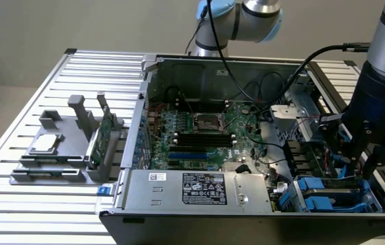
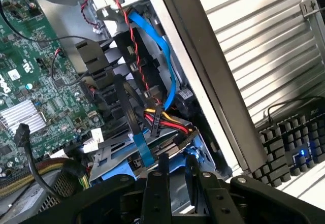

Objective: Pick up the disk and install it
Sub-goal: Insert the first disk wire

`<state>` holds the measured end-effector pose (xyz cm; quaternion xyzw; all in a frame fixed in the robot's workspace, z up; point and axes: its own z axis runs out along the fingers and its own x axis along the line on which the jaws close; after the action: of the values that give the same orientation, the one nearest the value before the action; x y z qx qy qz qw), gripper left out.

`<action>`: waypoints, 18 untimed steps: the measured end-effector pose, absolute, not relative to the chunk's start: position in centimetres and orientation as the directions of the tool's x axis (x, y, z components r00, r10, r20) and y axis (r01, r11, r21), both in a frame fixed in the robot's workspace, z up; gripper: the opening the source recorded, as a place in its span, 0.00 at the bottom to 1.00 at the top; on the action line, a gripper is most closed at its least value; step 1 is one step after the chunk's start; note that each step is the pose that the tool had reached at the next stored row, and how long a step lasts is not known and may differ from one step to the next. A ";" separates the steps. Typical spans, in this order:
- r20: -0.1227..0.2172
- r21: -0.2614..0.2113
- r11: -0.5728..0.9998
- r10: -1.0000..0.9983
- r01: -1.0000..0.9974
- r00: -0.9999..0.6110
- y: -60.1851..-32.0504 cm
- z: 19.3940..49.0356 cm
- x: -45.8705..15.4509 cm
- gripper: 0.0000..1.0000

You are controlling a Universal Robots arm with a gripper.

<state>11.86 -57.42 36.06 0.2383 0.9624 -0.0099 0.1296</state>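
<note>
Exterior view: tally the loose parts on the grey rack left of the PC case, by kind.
On the grey rack:
silver square chip: 1
green circuit card, standing on edge: 1
Total: 2

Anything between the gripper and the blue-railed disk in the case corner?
Yes, cables. In the wrist view a blue flat cable and a red-yellow-black wire bundle cross above the disk, just ahead of the gripper. Whether they actually block the way down cannot be told.
</note>
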 end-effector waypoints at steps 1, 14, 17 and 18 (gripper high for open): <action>-0.252 0.047 0.886 0.457 0.461 -0.853 -57.4 36.1 12.1 0.27; -0.235 0.080 0.860 0.508 0.504 -0.829 -57.6 36.0 12.7 0.27; -0.234 0.081 0.856 0.515 0.511 -0.825 -57.8 35.9 12.8 0.27; -0.234 0.081 0.855 0.517 0.513 -0.824 -57.9 35.9 12.8 0.27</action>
<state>12.79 -57.86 35.91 0.2696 0.9549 0.0075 0.1245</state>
